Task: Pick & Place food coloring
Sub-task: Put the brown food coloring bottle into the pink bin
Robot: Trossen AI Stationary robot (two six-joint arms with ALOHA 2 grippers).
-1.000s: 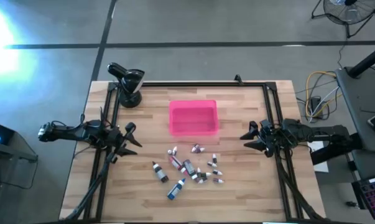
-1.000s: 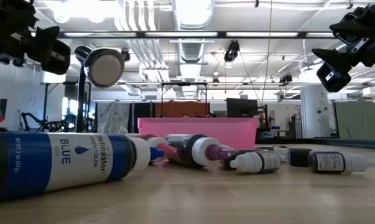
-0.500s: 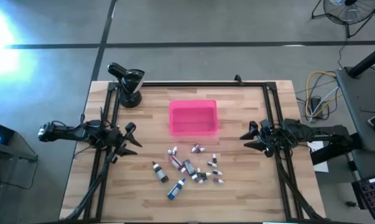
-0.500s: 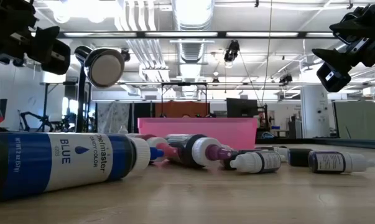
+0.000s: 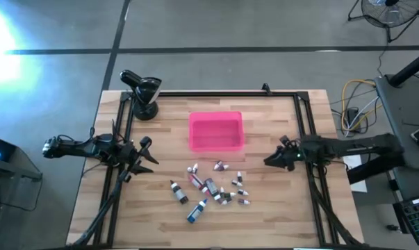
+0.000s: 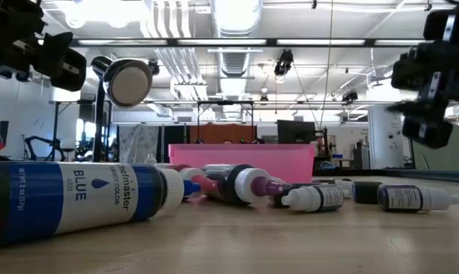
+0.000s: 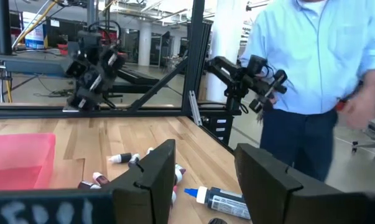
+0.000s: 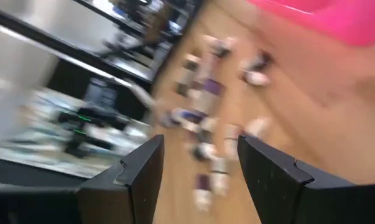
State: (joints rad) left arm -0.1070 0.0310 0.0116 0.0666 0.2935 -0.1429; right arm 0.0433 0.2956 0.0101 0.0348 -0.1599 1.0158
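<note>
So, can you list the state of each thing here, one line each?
Left claw: open, holding nothing, at the table's left side.
Right claw: open, holding nothing, right of the bottles.
Food coloring bottles: lying scattered on the table.
Pink tray: upright, no bottles inside.

one camera looks straight down on my whole table (image 5: 265, 208), another sits at tabletop level close to the bottles (image 6: 77, 199) facing the room, and one on each wrist peers past my fingers; all four share the pink tray (image 5: 216, 132) and scattered bottles.
</note>
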